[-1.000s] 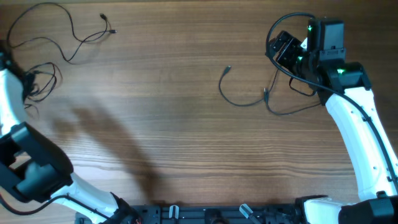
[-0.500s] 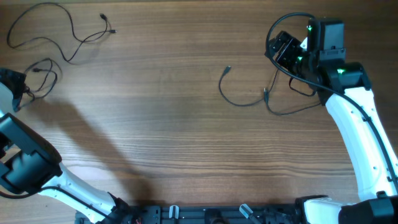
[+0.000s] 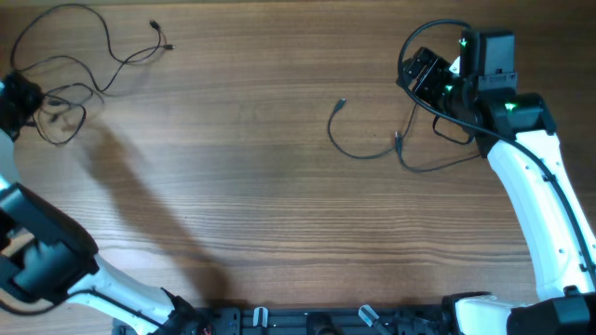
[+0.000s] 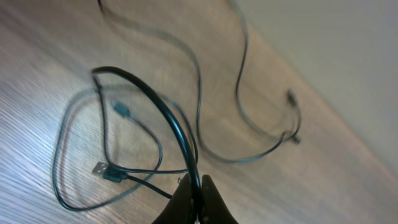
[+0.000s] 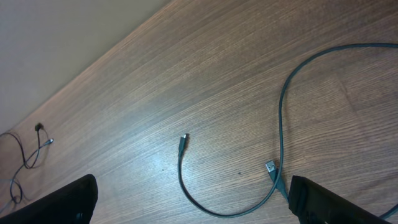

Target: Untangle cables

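Clearly, left claw (image 4: pixel 196 194) clamped tight on a thin black cable (image 4: pixel 189 155), right claw (image 5: pixel 194 202) spread wide, holding nothing

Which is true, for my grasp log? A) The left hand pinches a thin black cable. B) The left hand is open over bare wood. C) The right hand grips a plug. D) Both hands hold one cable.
A: the left wrist view shows the left hand shut on a thin black cable; the right hand is open, holding nothing.
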Available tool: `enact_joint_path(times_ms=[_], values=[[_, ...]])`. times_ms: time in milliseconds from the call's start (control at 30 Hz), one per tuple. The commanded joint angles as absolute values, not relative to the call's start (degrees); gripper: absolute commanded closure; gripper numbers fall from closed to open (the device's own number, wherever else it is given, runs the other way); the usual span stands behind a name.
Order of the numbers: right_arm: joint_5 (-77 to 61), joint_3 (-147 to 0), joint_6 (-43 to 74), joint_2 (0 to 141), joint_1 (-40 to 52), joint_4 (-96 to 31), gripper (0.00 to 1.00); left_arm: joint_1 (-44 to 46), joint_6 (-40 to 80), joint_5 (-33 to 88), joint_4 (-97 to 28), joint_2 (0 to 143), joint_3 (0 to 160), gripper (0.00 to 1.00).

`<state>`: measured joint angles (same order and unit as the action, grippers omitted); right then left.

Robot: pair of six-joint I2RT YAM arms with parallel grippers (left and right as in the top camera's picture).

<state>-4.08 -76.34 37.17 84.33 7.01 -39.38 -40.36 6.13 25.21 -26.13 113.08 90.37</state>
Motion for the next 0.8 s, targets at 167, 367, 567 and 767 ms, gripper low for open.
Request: enact_joint_path(times_ms=[167,367,567,767], values=[[-6.3,-76.4,36.4,85.0,6.9,-40.4,0.00,-43.1,0.5,45.7,-26.5,126.8,90.1,0.90],[-6.3,-76.4,36.5,85.0,6.9,-40.3,0.00,-51.5,4.9,40.1,-26.8,127.2,90.2,0.80],[-6.3,-76.4,37.5,85.0,6.9,-40.1,0.00,-55.0,6.9,38.7,-25.9,127.2,90.2,0.00],[-6.5,-76.4,37.5,85.0,6.9,-40.3,0.00,-54.8,16.4,51.9,-19.1,124.9,94.7,0.00]])
